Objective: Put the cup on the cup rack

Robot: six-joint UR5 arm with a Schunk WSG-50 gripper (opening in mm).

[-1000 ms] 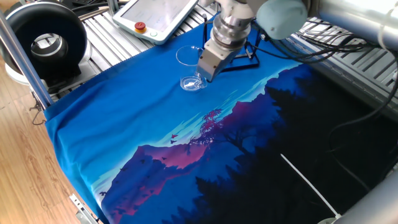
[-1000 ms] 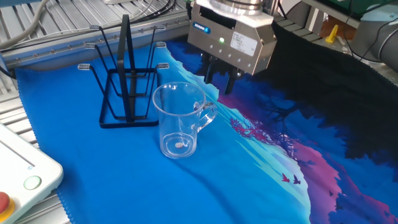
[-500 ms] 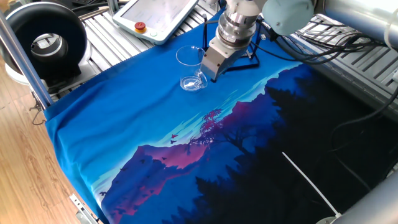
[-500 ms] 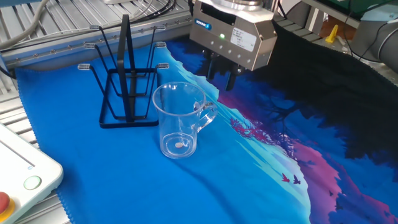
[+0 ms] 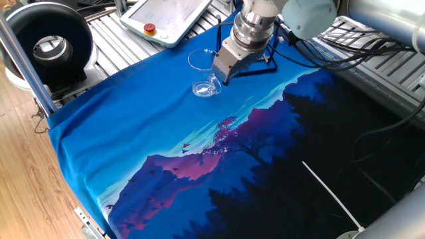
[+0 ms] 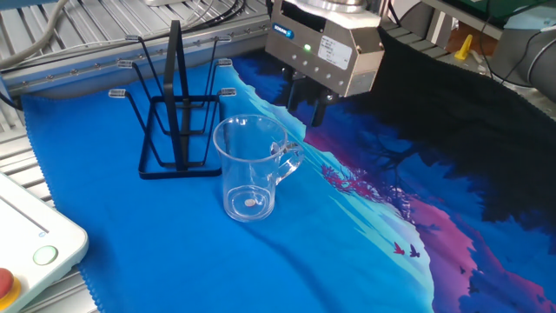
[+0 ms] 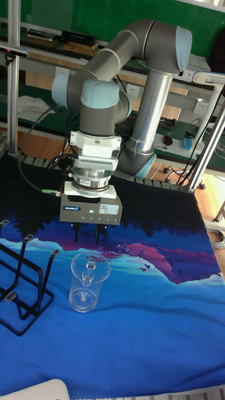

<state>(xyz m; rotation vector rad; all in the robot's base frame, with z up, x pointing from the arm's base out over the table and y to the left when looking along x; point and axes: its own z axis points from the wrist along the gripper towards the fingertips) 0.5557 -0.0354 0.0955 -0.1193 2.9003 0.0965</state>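
The cup [image 6: 252, 169], a clear glass mug, stands upright on the blue cloth with its handle [image 6: 288, 159] turned toward my gripper; it also shows in the first fixed view [image 5: 203, 73] and the tall view [image 7: 88, 281]. My gripper [image 6: 306, 106] hangs open and empty just behind the handle, a little above the cup's rim, touching nothing. Its fingertips point down in the tall view [image 7: 88, 236]. The cup rack [image 6: 178, 130], black wire with upright pegs, stands empty to the cup's left [image 7: 22, 281]. In the first fixed view my gripper [image 5: 218, 78] partly hides the rack [image 5: 265, 63].
A white pendant [image 5: 169, 16] with a red button lies on the slatted table beyond the cloth's edge [image 6: 26, 252]. A black round device [image 5: 46, 46] sits at the far corner. Cables [image 5: 358, 46] run behind the arm. A thin white rod [image 5: 329, 192] sticks out from the arm above the dark cloth.
My gripper has drawn slightly up and back from the cup, still open. The cup and rack have stayed in place.
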